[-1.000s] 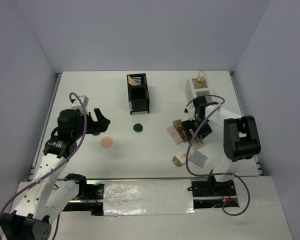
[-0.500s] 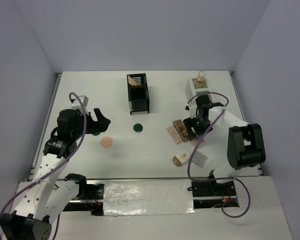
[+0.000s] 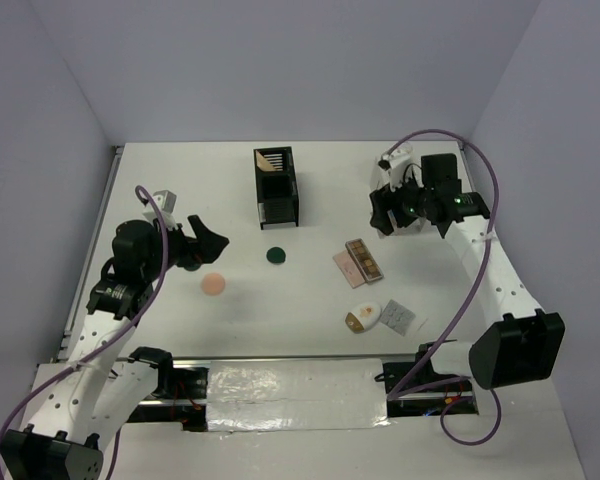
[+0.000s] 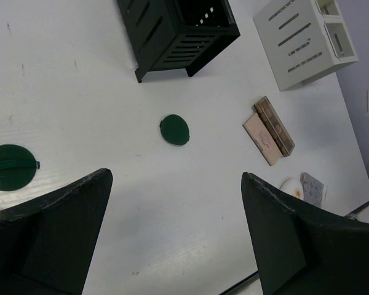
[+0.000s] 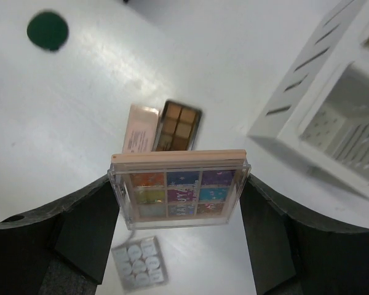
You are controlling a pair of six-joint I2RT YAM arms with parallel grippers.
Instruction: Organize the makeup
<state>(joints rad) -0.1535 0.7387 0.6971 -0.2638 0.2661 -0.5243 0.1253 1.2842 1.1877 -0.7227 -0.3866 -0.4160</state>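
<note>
Closest to the near edge of the table (image 3: 280, 325), toward its right corner, the white-gold oval compact (image 3: 363, 319) lay just beside a small pale-panned palette (image 3: 399, 317). Further in, on the left, the left gripper (image 3: 198, 243) hovered with its fingers spread wide and nothing between them, the peach puff (image 3: 214, 284) near it. At mid-table sat the dark green compact (image 3: 275, 256), and to its right a pink palette and a brown-toned one (image 3: 357, 262) lay side by side. Beyond them the right gripper (image 5: 179, 203) was clamped on the multicoloured palette (image 5: 181, 184), lifted clear of the table beside the white organizer (image 5: 332, 117) at the far right. The black slotted organizer (image 3: 276, 186) stood toward the far edge, centre.

The held palette looked light, stiff and flat, its clear case probably slick. Gripping across the short side edges, as here, seemed soundest, because squeezing the lid risked cracking the pressed pans.
</note>
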